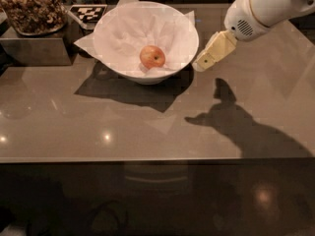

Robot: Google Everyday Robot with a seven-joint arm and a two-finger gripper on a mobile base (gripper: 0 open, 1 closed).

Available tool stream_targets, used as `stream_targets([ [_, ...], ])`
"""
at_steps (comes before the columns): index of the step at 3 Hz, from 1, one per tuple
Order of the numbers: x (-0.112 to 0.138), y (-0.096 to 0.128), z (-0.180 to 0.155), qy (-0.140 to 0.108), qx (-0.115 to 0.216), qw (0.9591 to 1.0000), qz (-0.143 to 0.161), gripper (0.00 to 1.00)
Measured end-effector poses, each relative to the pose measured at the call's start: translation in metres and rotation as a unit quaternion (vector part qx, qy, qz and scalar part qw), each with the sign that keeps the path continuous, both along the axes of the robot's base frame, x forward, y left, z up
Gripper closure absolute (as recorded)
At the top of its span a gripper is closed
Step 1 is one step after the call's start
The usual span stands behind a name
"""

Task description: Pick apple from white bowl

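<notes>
A small red-orange apple lies in the middle of the white bowl, on crumpled white paper whose corners stick out over the rim. The bowl stands on the grey-brown table toward the back. My gripper hangs from the white arm coming in from the upper right. Its cream tip is just outside the bowl's right rim, above the table, apart from the apple. Nothing is in it.
A container of brown nuts stands on a dark box at the back left. A black-and-white checkered tag lies left of the bowl, at the back. The table's front edge runs across below the middle.
</notes>
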State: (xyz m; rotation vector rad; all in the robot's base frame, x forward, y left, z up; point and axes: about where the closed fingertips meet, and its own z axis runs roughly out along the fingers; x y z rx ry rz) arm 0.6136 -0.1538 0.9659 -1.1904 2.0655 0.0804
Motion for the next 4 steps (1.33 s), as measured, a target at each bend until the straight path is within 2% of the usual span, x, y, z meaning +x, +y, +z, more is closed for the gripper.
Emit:
stream_targets([
  [1, 0.013, 0.019, -0.003, -0.002, 0.035, 0.9993, 0.012, 0.0],
  [3, 0.013, 0.02, -0.004, -0.001, 0.037, 0.9992, 0.013, 0.33],
  [4, 0.016, 0.032, -0.008, 0.004, 0.042, 0.9987, 0.027, 0.3],
])
